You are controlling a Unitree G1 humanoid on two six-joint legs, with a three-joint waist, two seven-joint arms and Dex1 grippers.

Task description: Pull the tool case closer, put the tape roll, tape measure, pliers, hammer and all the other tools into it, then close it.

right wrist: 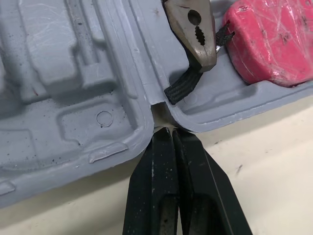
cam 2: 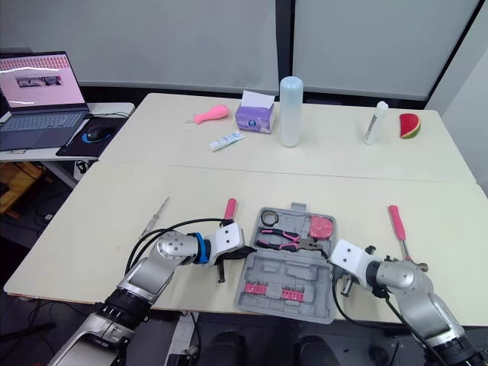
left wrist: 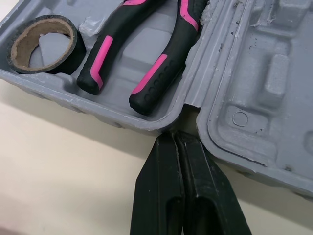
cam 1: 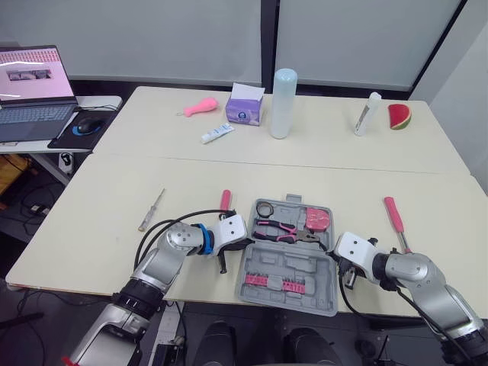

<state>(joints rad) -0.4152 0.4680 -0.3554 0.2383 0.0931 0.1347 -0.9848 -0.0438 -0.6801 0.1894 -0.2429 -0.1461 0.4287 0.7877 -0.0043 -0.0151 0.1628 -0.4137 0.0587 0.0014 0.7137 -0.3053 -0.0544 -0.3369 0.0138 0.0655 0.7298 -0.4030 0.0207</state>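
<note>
While the tool case (cam 1: 293,263) lies open on the table (cam 1: 107,236), its hinge line runs from 9 o'clock to 3 o'clock, with one half toward 12 o'clock and the other toward 6 o'clock.

Contents of the 12 o'clock half:
- Tape roll (cam 1: 264,209), lying flat at the 9 o'clock end.
- Pliers (cam 1: 278,229), long axis 9 to 3 o'clock, handles toward 9, nose toward 3.
- Tape measure (cam 1: 318,219), at the 3 o'clock end.

Outside the case:
- Hammer (cam 1: 395,217), at 3 o'clock of the case, long axis about 12 to 6 o'clock, pink handle toward 12.
- Pink-handled tool (cam 1: 226,200), just beside the case at 10 o'clock.
- Thin screwdriver (cam 1: 151,210), well apart at 9 o'clock.

Left gripper (left wrist: 177,139): fingers pressed together, holding nothing, tips at the hinge gap on the 9 o'clock side. Right gripper (right wrist: 171,132): fingers pressed together, holding nothing, tips at the hinge gap on the 3 o'clock side.
</note>
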